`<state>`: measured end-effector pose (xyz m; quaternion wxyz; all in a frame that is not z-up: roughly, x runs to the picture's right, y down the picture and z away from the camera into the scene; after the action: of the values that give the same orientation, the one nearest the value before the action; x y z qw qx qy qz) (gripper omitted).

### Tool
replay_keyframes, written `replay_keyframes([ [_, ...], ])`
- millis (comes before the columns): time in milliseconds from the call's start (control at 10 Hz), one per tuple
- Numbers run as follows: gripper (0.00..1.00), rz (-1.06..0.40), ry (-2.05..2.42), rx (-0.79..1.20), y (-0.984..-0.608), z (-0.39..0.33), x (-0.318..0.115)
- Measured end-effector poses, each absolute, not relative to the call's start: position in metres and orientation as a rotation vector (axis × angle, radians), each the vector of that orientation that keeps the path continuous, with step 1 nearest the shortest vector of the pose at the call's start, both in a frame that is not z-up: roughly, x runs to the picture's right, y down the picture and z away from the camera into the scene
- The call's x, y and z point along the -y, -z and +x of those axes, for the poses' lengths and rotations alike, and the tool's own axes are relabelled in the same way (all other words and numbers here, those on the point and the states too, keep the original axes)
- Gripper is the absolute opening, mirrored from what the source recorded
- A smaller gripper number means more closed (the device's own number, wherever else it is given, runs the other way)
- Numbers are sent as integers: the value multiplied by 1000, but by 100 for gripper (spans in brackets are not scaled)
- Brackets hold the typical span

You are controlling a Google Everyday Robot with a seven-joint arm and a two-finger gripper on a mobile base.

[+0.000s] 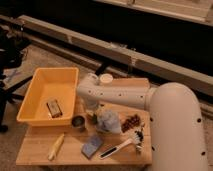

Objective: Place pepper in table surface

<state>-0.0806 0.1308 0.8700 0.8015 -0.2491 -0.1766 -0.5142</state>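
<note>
My gripper (pixel 98 117) hangs from the white arm (pixel 115 94) just above the table surface (pixel 40 150), a light wooden plank top, between the metal cup and the grape cluster. A small dark greenish shape at the gripper looks like the pepper (pixel 93 119); it is mostly hidden by the wrist. I cannot tell whether it rests on the wood. A grey-blue bulky shape (pixel 108 121) sits right beside the gripper.
A yellow bin (pixel 35 95) holding a brown block (pixel 54 108) stands at the table's back left. A metal cup (pixel 78 123), a corn cob (pixel 56 146), a blue sponge (pixel 92 146), a white-handled brush (pixel 120 148) and dark red grapes (pixel 131 122) lie on the table.
</note>
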Motion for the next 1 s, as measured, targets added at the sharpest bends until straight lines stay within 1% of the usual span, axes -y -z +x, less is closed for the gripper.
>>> replay_keyframes([
  [300,65,-549,1087,381,-880,-74,-133],
  [400,63,-561,1085,379,-883,-71,-135],
  [500,58,-568,1085,377,-885,-69,-136],
  [700,38,-583,1078,381,-887,-64,-139],
  [800,26,-586,1065,384,-886,-58,-138],
  [1000,10,-572,1041,395,-879,-52,-131],
])
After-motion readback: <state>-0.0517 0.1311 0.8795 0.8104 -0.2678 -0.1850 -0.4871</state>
